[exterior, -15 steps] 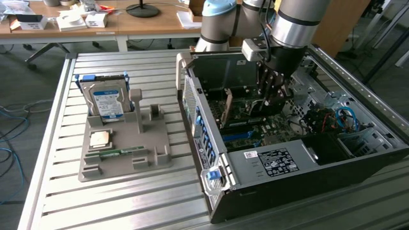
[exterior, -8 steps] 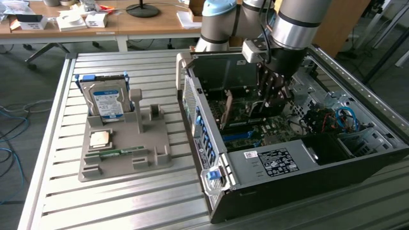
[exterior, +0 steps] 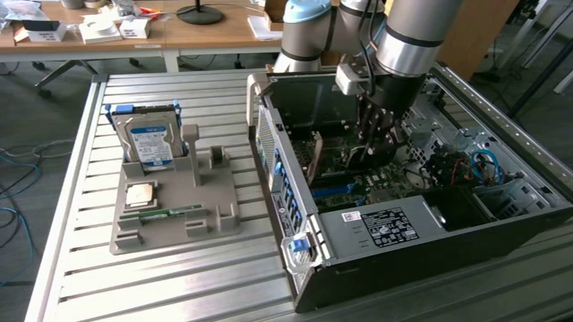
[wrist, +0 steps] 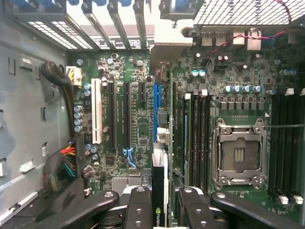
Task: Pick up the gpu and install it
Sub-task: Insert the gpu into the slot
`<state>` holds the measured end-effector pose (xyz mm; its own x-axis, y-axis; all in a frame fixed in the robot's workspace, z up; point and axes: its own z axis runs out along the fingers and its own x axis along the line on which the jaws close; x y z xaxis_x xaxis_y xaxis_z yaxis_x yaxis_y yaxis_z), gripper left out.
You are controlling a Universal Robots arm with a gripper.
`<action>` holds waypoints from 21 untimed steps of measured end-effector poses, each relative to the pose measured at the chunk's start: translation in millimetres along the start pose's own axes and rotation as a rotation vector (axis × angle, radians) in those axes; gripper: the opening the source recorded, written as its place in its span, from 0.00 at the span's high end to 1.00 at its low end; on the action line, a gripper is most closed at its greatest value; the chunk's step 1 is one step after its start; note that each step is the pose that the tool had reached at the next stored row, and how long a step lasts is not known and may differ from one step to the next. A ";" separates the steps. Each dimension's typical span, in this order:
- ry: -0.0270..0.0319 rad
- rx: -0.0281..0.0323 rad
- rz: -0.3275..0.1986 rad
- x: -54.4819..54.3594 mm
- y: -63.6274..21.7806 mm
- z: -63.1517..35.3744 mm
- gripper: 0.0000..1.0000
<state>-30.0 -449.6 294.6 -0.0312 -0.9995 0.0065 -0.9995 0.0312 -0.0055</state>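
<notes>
Robotics lab, from what I see on my end. Industrial arm over a slatted aluminium table. An open PC case sits along the table's edge on the exterior view's right, a grey parts fixture nearer the left edge. Wood desks behind with small boxes and a lamp base. Loose cables on the floor. Bare motherboard in the wrist view.

From outside we look down at an angle, from some way off, over the slatted table and into the open computer case. From the wrist we look past the gripper, squarely and close, onto the motherboard inside that case, which both views share.
</notes>
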 end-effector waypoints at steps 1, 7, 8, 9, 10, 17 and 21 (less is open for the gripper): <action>0.0000 0.0000 0.000 0.0 0.3 1.3 0.74; 0.0000 0.0001 0.000 0.0 1.7 6.3 0.74; -0.0001 0.0001 0.000 0.0 1.9 7.2 0.74; 0.0000 0.0002 -0.001 0.0 2.1 8.0 0.74; -0.0001 0.0003 -0.001 0.0 2.2 8.8 0.74; -0.0001 0.0007 -0.001 0.1 4.8 10.2 0.74; -0.0002 0.0014 -0.002 0.8 8.6 10.4 0.74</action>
<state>-38.6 -450.1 284.1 -0.0291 -0.9996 0.0063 -0.9996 0.0291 -0.0069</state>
